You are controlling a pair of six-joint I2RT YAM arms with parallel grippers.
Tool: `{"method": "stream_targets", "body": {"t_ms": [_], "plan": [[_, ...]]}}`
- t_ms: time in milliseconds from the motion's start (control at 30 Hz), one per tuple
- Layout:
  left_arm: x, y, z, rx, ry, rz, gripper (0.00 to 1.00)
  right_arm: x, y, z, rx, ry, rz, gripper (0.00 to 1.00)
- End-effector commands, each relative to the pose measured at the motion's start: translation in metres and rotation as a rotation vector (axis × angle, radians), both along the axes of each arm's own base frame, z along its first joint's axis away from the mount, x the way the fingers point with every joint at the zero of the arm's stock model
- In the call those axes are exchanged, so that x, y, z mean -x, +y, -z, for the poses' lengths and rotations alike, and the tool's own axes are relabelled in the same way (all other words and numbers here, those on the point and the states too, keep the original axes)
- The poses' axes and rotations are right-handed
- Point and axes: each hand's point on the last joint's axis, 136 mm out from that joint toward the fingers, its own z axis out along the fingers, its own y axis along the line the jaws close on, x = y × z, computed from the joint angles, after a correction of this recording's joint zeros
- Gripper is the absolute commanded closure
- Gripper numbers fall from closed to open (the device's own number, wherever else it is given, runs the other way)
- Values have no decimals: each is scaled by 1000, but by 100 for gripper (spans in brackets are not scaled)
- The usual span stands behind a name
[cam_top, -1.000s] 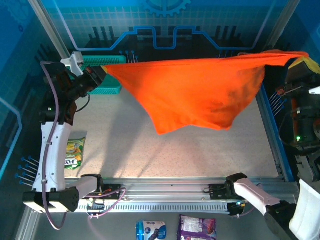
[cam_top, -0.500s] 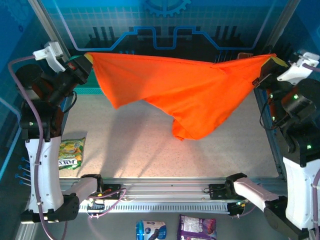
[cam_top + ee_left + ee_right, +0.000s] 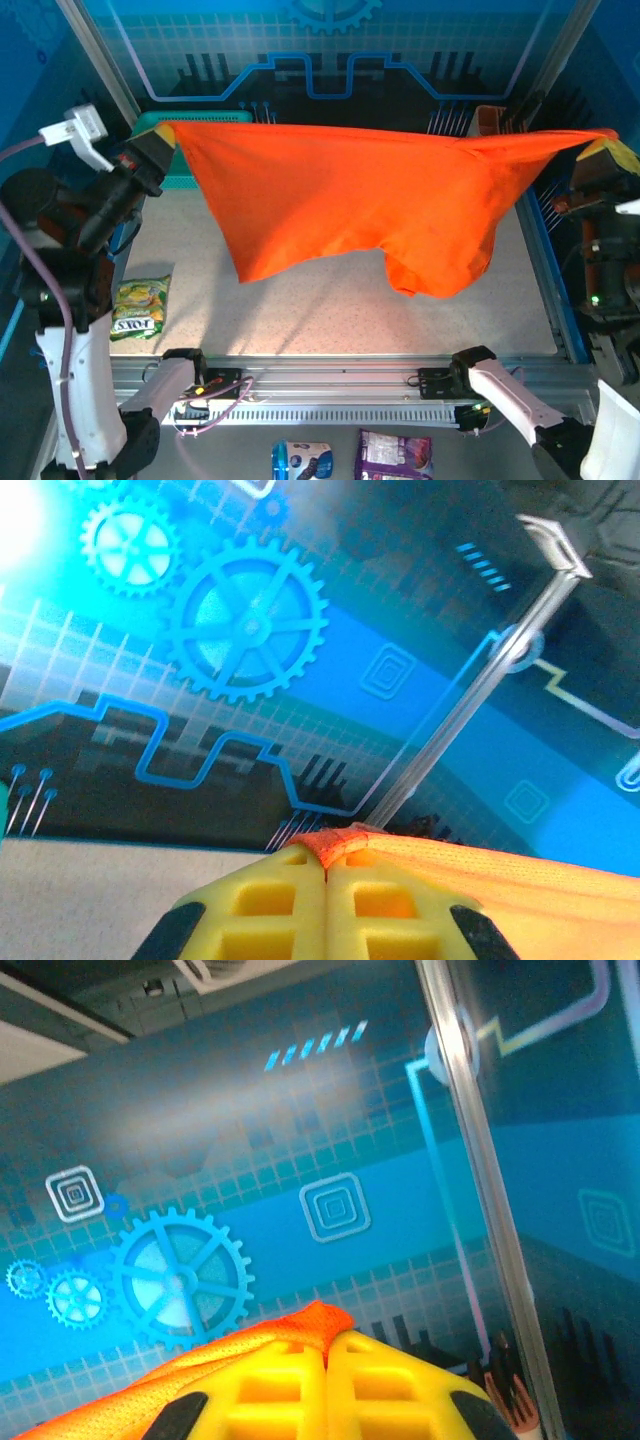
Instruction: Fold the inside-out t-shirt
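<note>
- My left gripper (image 3: 158, 143) is raised over the table's (image 3: 330, 310) far left corner. Its yellow fingers are clamped on one end of the orange-red t-shirt (image 3: 350, 205).
- In the left wrist view, the left gripper (image 3: 325, 865) has its two pads pressed flat together. A small nub of the t-shirt (image 3: 500, 880) is pinched at their tips, and the rest of the cloth runs off to the right.
- My right gripper (image 3: 606, 148) is raised over the far right corner and is closed on the other end of the garment.
- In the right wrist view, the right gripper (image 3: 328, 1345) shows the same closed pads. A fold of the t-shirt (image 3: 230, 1370) pokes up between the tips and trails away to the left.
- The t-shirt is stretched in the air between my two grippers, across the far half of the table. Its top edge is fairly taut.
- Its loose lower part hangs down in a wide sag, lowest right of the middle, and casts a shadow on the table top.
- A teal mesh basket (image 3: 180, 181) sits at the far left corner, partly hidden behind the cloth and my left gripper.
- A green and yellow snack packet (image 3: 138, 306) lies flat near the table's left edge, well apart from the shirt.
</note>
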Motion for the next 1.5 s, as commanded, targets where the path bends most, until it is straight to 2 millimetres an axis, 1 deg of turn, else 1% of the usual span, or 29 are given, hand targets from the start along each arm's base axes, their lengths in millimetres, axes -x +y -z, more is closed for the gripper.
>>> {"method": "stream_targets", "body": {"t_ms": [0,67,133,200,267,300,367,400,500,533,600,667,733,800,833,867,900,933,967,1000,1033,1100,1167,1233,1300,1367,1400,1433,1467], "plan": [[25,1,-26,-24,-123,-22,100,46,-23,-35,-13,-154,93,100],[31,1,-30,-24,-139,-26,100,52,-25,-43,0,-169,106,100],[30,1,-32,-23,-139,-23,100,51,-25,-49,9,-171,113,100],[23,1,-29,-15,-120,-17,100,43,-23,-52,20,-160,115,100],[8,0,-23,1,-82,3,100,28,-21,-53,33,-132,125,100],[-1,-1,-18,11,-60,18,100,19,-20,-53,40,-116,130,100],[-27,-3,-2,44,-10,53,100,-8,-15,-46,62,-58,146,100],[-39,-3,7,57,15,66,100,-25,-13,-41,78,-23,156,100],[-86,-2,48,78,119,78,100,-87,-3,-12,136,114,191,100],[-104,-1,68,75,165,70,100,-112,1,2,156,164,198,100],[-137,-5,109,62,260,79,100,-159,6,38,166,262,200,100],[-173,-13,160,51,382,107,100,-210,4,88,128,371,183,100],[-203,-21,207,36,477,128,100,-258,-1,140,81,472,171,100],[-234,-20,248,8,560,92,100,-304,-7,192,56,566,178,100],[-251,-17,266,-19,599,63,97,-327,-7,216,45,607,170,100],[-264,-15,279,-42,633,36,90,-347,-6,236,34,638,145,100],[-278,-14,291,-71,672,22,79,-373,-1,269,16,706,92,89],[-293,-14,304,-94,712,17,68,-392,3,296,-9,784,34,72],[-301,-14,309,-111,736,13,62,-403,4,318,-29,860,16,62],[-308,-14,307,-127,747,4,57,-411,7,330,-39,922,-3,57],[-311,-15,307,-142,760,0,54,-414,11,340,-39,968,-26,55],[-310,-20,294,-163,740,1,50,-413,19,346,-43,996,-68,54],[-301,-31,282,-183,720,23,48,-403,25,348,-38,999,-88,52],[-285,-47,281,-203,739,59,47,-387,29,350,-36,1017,-114,50],[-266,-68,291,-216,776,108,47,-368,31,357,-39,1056,-135,49],[-243,-93,309,-224,822,162,48,-347,33,368,-54,1108,-169,48],[-229,-104,326,-228,861,181,48,-335,34,380,-66,1146,-185,47],[-216,-115,339,-230,887,204,48,-322,37,388,-81,1168,-213,45],[-204,-123,353,-229,918,219,48,-312,38,397,-99,1191,-235,44]]}}
